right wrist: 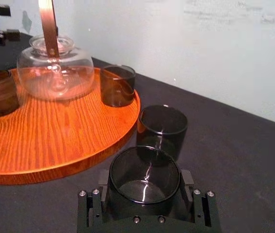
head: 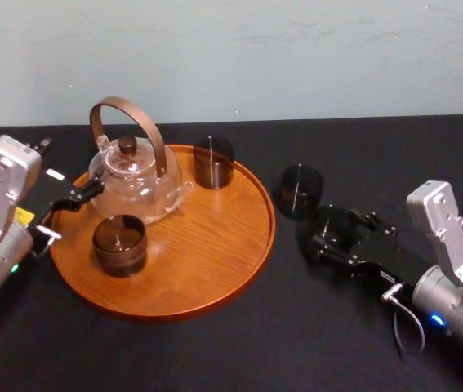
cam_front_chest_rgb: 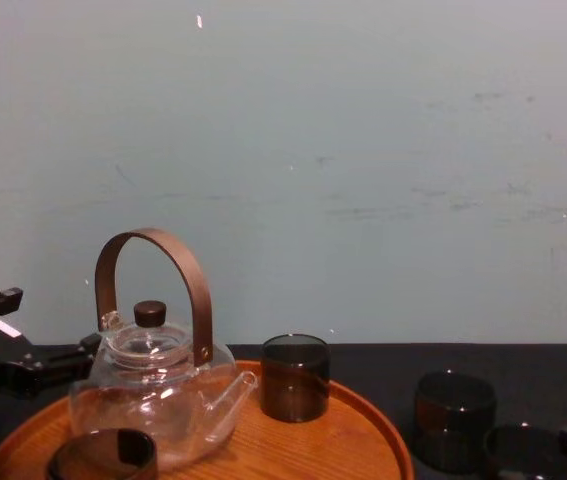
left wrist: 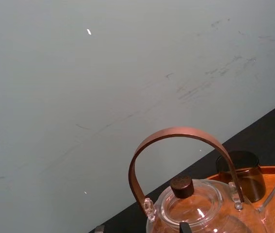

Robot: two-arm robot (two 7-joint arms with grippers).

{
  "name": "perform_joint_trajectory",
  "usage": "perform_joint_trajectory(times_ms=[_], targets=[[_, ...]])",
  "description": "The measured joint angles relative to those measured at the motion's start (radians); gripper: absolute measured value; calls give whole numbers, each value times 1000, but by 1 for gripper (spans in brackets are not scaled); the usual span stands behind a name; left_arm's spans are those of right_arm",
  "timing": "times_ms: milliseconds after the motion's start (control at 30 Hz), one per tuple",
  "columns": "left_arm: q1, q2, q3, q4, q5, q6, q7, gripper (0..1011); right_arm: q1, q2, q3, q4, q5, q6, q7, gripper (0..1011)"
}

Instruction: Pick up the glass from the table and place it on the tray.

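Head view: right end effector (head: pixel 341 237) low over the black desk (head: pixel 215 351), right of the tray (head: pixel 247 261). Its load blends into the desk from here. A second glass (head: pixel 300 192) stands on the desk between it and the tray rim. On the tray are a teapot (head: pixel 137 180), a rear glass (head: pixel 213 162) and a front glass (head: pixel 119 243). Left end effector (head: pixel 64 214) is parked at the tray's left edge beside the teapot, fingers spread, holding nothing. Left wrist view: teapot handle and lid up close, rear glass behind, nothing of the work on the right. Right wrist view settles what the head view could not: the glass (right wrist: pixel 144 179) sits upright between the fingers, pads pressed to both its sides, so it looks gripped. Second glass is just beyond it, the rim just past that. Chest view: the two glasses stand side by side low at the right. Can't tell from here whether the gripped one is off the desk. Risks, as I judge them: a straight, low carry would knock the second glass or catch the rim. Smooth glass could slip in the pads. The tray is crowded, so set-down wants the bare near-right patch, away from the spout.
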Motion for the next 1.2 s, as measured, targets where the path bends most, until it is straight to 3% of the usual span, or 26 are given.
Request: perform_joint_trajectory(times_ms=[500,800,1200], targets=[[0,0,0,0,0,0,0,1001,-21,18,5,-112,3,0,20,891],[0,0,0,0,0,0,0,1001,25,-8,-61,-149,-23,15,41,891],[0,0,0,0,0,0,0,1001,112,-82,-164,-67,-45,12,66,891]])
